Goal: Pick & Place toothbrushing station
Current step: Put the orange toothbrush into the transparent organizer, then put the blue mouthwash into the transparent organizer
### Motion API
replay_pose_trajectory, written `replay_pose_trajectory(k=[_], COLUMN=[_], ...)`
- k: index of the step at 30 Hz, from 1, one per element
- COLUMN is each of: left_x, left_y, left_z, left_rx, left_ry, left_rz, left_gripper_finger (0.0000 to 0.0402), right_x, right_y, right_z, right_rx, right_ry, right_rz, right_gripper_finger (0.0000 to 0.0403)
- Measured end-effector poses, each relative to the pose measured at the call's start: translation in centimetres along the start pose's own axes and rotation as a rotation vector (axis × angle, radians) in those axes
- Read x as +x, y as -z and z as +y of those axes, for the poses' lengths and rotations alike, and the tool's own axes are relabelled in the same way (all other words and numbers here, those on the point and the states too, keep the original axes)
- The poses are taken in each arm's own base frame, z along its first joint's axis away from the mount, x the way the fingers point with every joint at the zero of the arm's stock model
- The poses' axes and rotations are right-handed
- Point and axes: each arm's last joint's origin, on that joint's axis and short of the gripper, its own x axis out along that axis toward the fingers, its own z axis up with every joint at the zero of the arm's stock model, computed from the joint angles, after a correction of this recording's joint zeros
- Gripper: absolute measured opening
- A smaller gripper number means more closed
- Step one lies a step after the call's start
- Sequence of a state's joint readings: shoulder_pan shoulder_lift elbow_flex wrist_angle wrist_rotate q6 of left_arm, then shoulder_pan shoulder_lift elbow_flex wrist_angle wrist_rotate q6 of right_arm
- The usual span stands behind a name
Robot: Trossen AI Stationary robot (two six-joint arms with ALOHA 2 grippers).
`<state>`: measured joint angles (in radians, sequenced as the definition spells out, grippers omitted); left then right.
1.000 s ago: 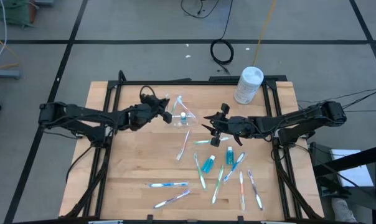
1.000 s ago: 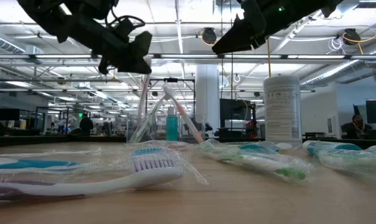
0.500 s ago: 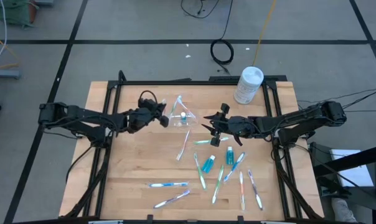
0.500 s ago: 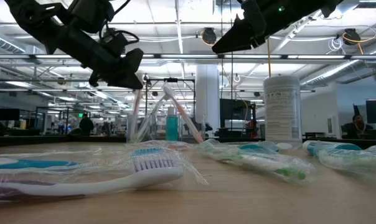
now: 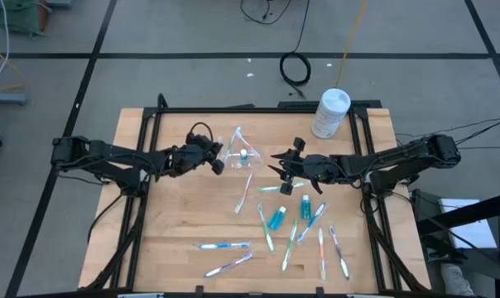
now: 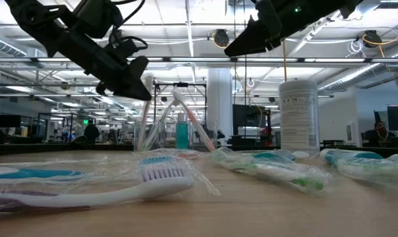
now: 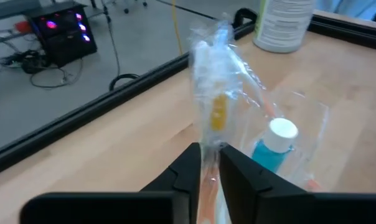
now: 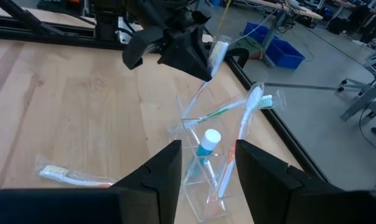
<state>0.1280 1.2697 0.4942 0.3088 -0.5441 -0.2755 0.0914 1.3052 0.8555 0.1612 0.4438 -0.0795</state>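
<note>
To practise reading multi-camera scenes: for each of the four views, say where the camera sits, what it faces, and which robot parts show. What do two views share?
High view: overhead, angled down; both arms, left gripper, right gripper.
Low view: table height, level across wrapped toothbrushes into the room; arms overhead.
Left wrist view: past its fingers at a wrapped toothbrush.
Right wrist view: faces the clear cup; own fingers below.
Shared: both wrist views show the cup's blue mouthwash bottle.

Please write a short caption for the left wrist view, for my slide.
Left gripper fingers flank a wrapped toothbrush standing in the clear cup, beside a blue mouthwash bottle.
</note>
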Motion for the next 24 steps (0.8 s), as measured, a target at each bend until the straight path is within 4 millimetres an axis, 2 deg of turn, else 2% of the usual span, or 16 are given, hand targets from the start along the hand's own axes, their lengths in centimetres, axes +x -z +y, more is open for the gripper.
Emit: replay_pose_trajectory(k=[12, 20, 24], left_x=[0.0, 0.0, 0.0], left_y=[0.0, 0.2, 0.4], left_z=[0.0, 0.0, 0.0], left_rx=[0.007, 0.032, 0.078], left_ry=[0.013, 0.007, 0.012], left_rz=[0.003, 0.024, 0.036], left_gripper_finger=[0.015, 0.0169, 0.017], right_x=[0.0, 0.0, 0.1], right_y=[0.0, 0.3, 1.1], right_z=[0.0, 0.0, 0.1], right_rx=[-0.039, -0.046, -0.058], right_ry=[0.0, -0.004, -0.007], right_rz=[0.0, 0.017, 0.04], right_gripper_finger=[0.0141, 0.0141, 0.0141])
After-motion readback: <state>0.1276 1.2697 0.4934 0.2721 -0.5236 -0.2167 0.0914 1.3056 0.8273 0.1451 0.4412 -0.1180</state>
